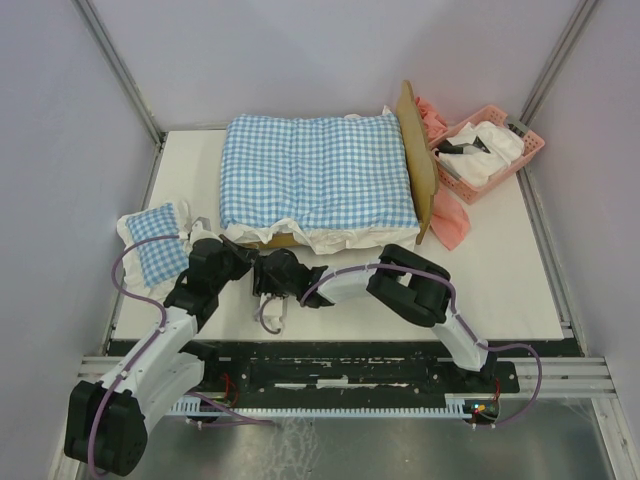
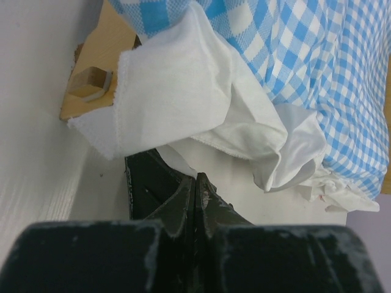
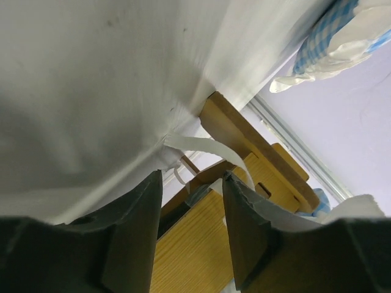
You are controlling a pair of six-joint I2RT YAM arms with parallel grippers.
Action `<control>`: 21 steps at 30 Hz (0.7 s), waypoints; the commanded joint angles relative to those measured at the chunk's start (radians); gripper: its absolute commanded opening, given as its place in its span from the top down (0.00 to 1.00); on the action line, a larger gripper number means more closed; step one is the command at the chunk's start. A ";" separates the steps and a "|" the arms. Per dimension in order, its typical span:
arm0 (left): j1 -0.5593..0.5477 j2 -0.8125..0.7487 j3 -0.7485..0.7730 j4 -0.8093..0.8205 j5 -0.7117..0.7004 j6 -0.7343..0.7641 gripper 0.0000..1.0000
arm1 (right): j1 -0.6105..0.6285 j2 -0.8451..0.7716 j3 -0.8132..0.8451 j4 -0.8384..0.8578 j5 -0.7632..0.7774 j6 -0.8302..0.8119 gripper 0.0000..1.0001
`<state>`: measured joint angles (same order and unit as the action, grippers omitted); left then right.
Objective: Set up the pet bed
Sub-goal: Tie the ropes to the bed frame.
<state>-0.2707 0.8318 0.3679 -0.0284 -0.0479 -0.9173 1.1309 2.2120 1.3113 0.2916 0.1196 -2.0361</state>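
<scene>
Left arm (image 1: 160, 345): rises from the near-left base, forearm angled up and to the right, wrist at the near-left corner of the bed. Left gripper (image 2: 195, 186): fingers pressed flat together, no gap. A thin white strip runs down to the tips; cannot tell whether it is pinched.

Right arm (image 1: 415, 290): elbow folded high near mid-table, forearm reaching left along the near side of the bed. Right gripper (image 3: 192, 177): jaws apart, nothing clamped. The two wrists sit just beside each other.

Edges and room: table (image 1: 500, 290) is bare to the right of the right elbow and along the near strip. Small checked pillow (image 1: 152, 250) lies at the left edge, just beside the left wrist. Pink basket (image 1: 490, 150) is at the far-right corner, well apart from both grippers. Pink cloth (image 1: 452, 225) hangs behind the headboard.

Pet bed (image 1: 420, 170): mid-table, headboard to the right, covered by the checked cushion (image 1: 315, 170). Its white frill (image 2: 183, 91) spills over the wooden corner straight ahead of the left fingertips. In the right wrist view, the light-wood frame fills the gap between the open jaws. A white strap (image 3: 208, 146) loops from the fabric above, close to one finger.
</scene>
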 commanded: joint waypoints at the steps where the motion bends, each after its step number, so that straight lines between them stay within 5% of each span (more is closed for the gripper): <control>1: 0.002 0.002 0.034 0.032 0.017 0.045 0.97 | -0.015 0.049 0.038 -0.068 0.063 -0.407 0.46; 21: 0.002 0.028 0.046 0.057 0.038 0.042 0.97 | 0.009 0.044 -0.066 0.083 -0.007 -0.544 0.42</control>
<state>-0.2649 0.8452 0.3717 0.0078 -0.0414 -0.9146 1.1202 2.2318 1.2926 0.3996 0.0875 -2.0289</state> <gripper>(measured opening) 0.032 0.580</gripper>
